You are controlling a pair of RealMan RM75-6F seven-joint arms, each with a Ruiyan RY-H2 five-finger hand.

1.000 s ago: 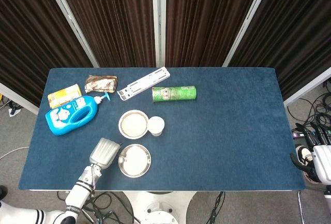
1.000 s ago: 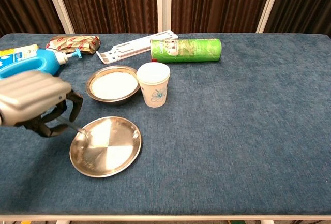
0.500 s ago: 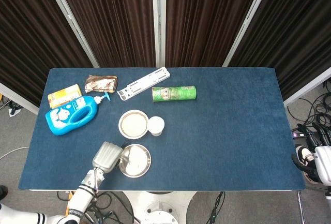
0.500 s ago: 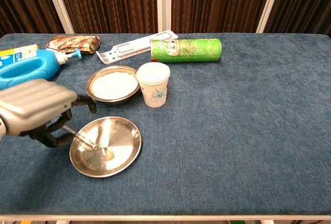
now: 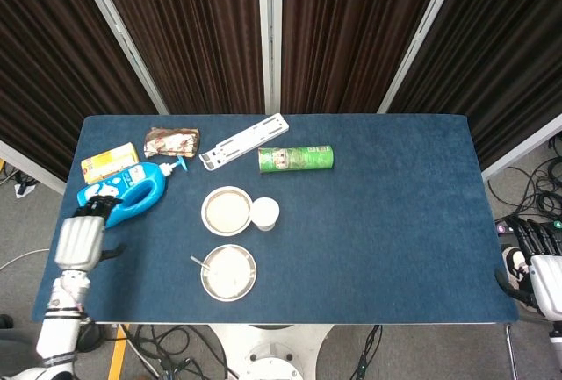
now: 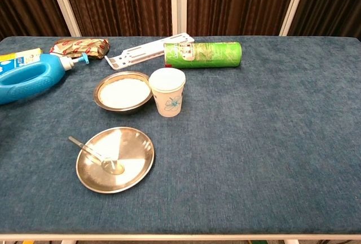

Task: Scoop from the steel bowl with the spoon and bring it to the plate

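The spoon (image 5: 200, 264) (image 6: 90, 152) lies free, its bowl on the steel plate (image 5: 241, 278) (image 6: 134, 152) and its handle sticking out over the plate's left rim. Just beyond the plate stands the steel bowl (image 5: 205, 213) (image 6: 122, 109), filled with white powder. My left hand (image 5: 81, 238) hovers over the table's left edge, beside the blue bottle, well away from the spoon and holding nothing. My right hand (image 5: 537, 261) hangs off the table's right side, fingers spread and empty. Neither hand shows in the chest view.
A paper cup (image 5: 264, 214) (image 6: 167, 92) stands right of the bowl. Behind it lie a green tube can (image 5: 296, 159) (image 6: 203, 54) and a white plastic strip (image 5: 244, 141). A blue pump bottle (image 5: 121, 196) (image 6: 31, 78), a yellow box (image 5: 109, 162) and a snack bag (image 5: 171, 141) occupy the far left.
My left hand let go of the spoon, leaving it on the plate, and drew back left to the table's edge, out of the chest view. The right hand barely moved.
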